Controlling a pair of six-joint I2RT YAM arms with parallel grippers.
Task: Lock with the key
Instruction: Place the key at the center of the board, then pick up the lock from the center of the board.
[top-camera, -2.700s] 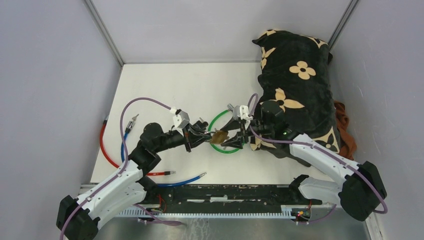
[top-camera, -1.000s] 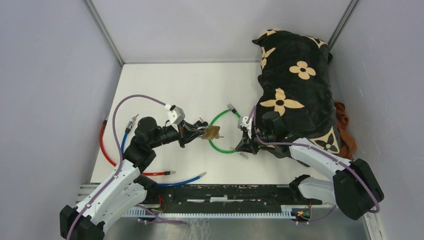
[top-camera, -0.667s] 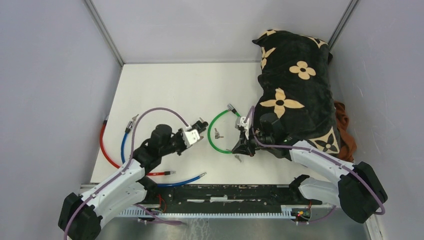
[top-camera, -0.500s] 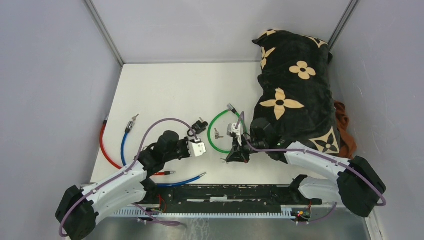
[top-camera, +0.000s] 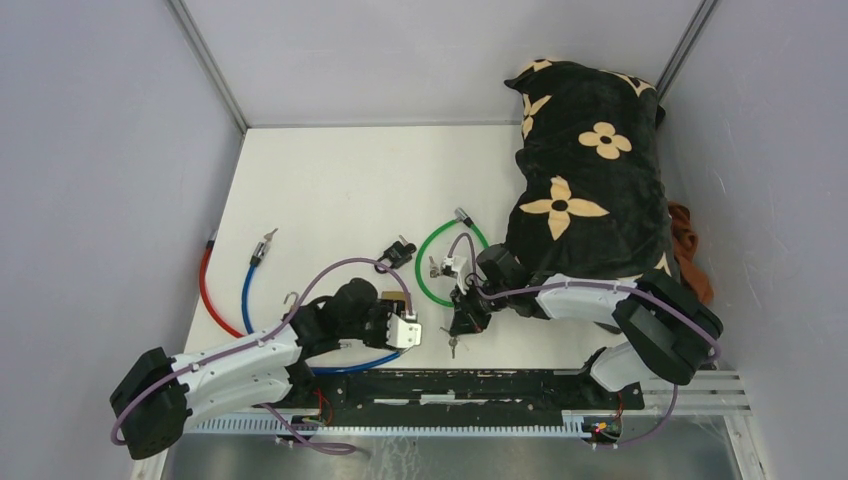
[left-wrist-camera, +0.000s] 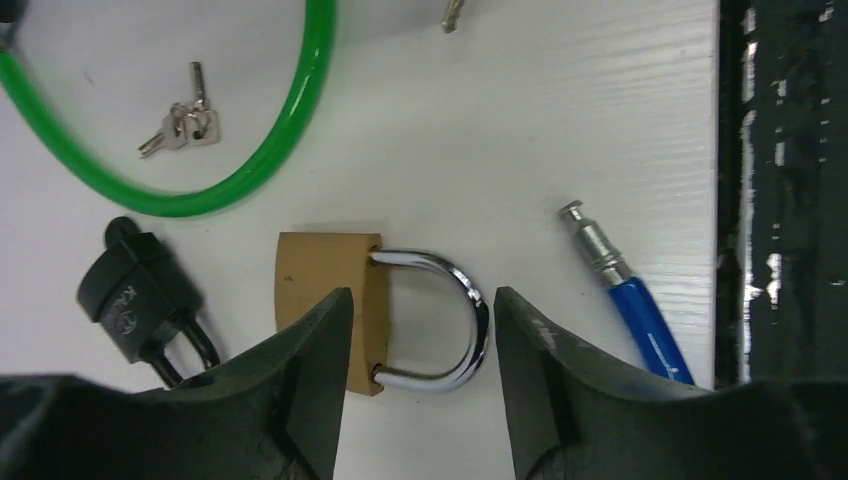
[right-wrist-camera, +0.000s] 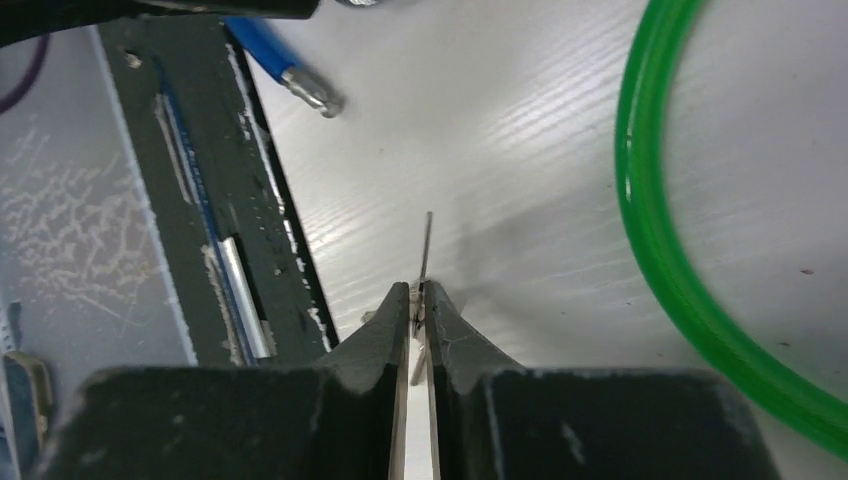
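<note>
A brass padlock (left-wrist-camera: 325, 300) lies flat on the white table, and both ends of its steel shackle (left-wrist-camera: 462, 320) meet the body. My left gripper (left-wrist-camera: 422, 297) hovers open above it, one finger on each side, touching nothing. In the top view the left gripper (top-camera: 398, 322) is near the table's front edge and hides the padlock. My right gripper (right-wrist-camera: 416, 290) is shut on a thin key (right-wrist-camera: 427, 245) whose blade sticks out past the fingertips. From above, that gripper (top-camera: 462, 322) is just right of the left one, with the key (top-camera: 453, 346) below it.
A green cable loop (top-camera: 425, 288) lies behind the grippers, with a small key bunch (left-wrist-camera: 185, 122) inside it and a black padlock (left-wrist-camera: 140, 300) beside it. Red (top-camera: 207, 290) and blue (top-camera: 247, 290) cables lie at the left. A black flowered cushion (top-camera: 590, 170) fills the right. A dark rail (top-camera: 450, 385) runs along the front edge.
My left gripper has let go of the brass padlock, opened, and swung toward the front edge. My right gripper has moved left and nearer with the key.
</note>
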